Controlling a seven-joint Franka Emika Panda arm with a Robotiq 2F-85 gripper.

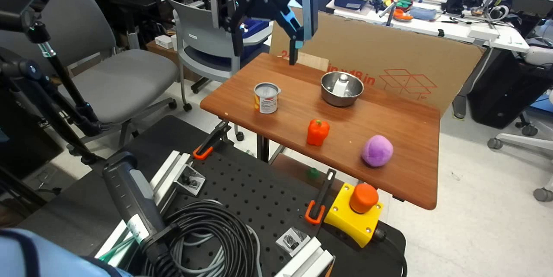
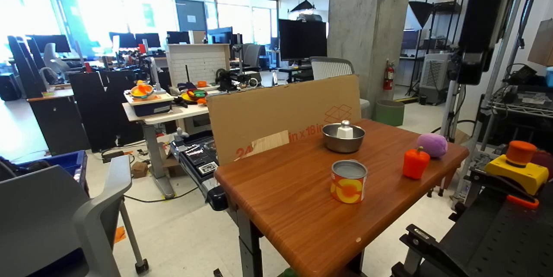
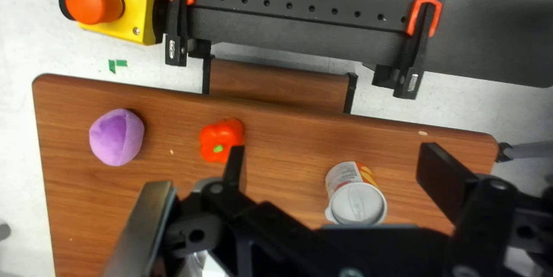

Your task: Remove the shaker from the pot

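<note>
The shaker, a white body with a shiny metal top, stands upright inside the pot in an exterior view point(image 1: 341, 87); it also shows in an exterior view point(image 2: 344, 132). The pot point(image 1: 335, 101) is a shallow round steel bowl near the table's back edge, and it shows in an exterior view too point(image 2: 343, 144). In the wrist view only slivers of pot and shaker show at the bottom, mostly hidden behind the gripper. My gripper point(image 1: 265, 51) is open and empty, high above the table and apart from the pot; its spread fingers show in the wrist view point(image 3: 332, 154).
On the wooden table point(image 1: 298, 78) stand a can point(image 1: 267, 99), an orange pepper point(image 1: 317, 133) and a purple ball-like toy point(image 1: 377, 151). A cardboard sheet point(image 1: 367, 41) stands along the back edge. Clamps and a yellow emergency-stop box point(image 1: 352, 218) sit on the black base at the front.
</note>
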